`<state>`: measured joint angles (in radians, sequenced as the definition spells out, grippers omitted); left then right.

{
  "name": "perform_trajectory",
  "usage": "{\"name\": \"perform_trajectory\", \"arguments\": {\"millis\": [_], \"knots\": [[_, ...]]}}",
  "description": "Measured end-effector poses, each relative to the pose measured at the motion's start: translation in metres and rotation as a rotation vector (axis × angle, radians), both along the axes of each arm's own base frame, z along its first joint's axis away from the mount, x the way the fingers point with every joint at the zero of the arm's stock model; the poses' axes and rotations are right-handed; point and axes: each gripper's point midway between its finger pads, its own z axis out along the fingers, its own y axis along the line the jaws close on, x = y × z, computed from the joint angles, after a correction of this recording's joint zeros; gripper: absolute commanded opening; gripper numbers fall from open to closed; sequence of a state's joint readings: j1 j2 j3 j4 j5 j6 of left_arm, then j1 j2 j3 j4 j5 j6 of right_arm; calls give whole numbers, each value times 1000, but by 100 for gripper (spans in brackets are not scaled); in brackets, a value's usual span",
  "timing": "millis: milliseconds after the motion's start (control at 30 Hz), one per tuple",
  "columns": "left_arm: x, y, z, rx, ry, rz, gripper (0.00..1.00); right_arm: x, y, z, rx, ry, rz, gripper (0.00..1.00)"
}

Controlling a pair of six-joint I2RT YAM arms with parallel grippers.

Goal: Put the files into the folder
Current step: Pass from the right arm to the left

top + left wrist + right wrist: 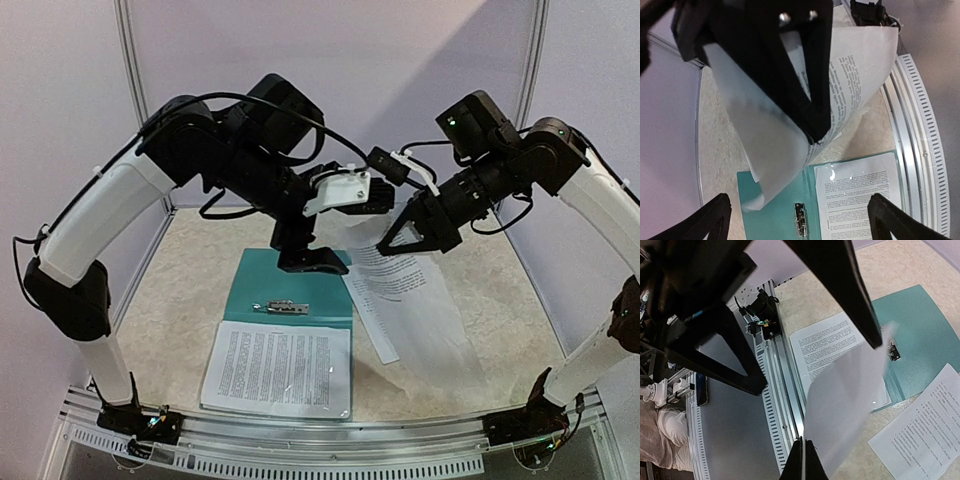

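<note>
Above the table's right half: one held sheet (845, 405) hangs off the table, pinched at one edge by the right end effector (803, 447), whose jaws are closed flat on the paper. The sheet droops loosely from the pinch; its free end trails toward the near-right in the top view.

Folder (255, 285) lies open and flat on the table (180, 290), centre-left. The far cover is bare teal and the clip (285, 306) sits on the fold line. Filed sheets (280, 370) already lie on the near cover. One more loose sheet (395, 290) lies on the table just beside the folder's right edge, skewed.

Key geometry: the folder lies left of and below the right end effector, which sits off the folder's far-right corner. The open folder's long axis runs far-to-near; the held sheet's long axis sits angled to that. My read is that it needs a leftward carry plus a yaw correction before it is lowered onto the near stack.

Left end effector (310, 258) is fully spread and holds nothing. It hangs over the folder's far cover, so it's the nearer arm to the folder, though only the right one has paper.

Risk, as I judge it: the floppy sheet folds under or snags on the clip during the set-down.
</note>
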<state>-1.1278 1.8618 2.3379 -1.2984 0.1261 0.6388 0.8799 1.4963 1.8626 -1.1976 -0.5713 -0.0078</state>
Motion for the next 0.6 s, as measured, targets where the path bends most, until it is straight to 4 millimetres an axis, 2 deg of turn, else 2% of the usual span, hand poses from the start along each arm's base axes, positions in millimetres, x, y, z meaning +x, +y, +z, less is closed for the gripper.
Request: {"name": "perform_trajectory", "arguments": {"millis": [100,200,300,400,600], "knots": [[-5,13,14,-27,13,12,97,1,4,-4,-10,-6,16,0],[-7,26,32,-68,15,30,95,0,5,1,6,-24,24,0],[-8,34,42,-99,28,53,84,2,8,9,31,-45,24,0],[-8,35,39,-97,60,76,72,3,10,14,52,-56,28,0],[-1,24,19,-57,101,113,46,-3,14,29,92,-78,51,0]]}}
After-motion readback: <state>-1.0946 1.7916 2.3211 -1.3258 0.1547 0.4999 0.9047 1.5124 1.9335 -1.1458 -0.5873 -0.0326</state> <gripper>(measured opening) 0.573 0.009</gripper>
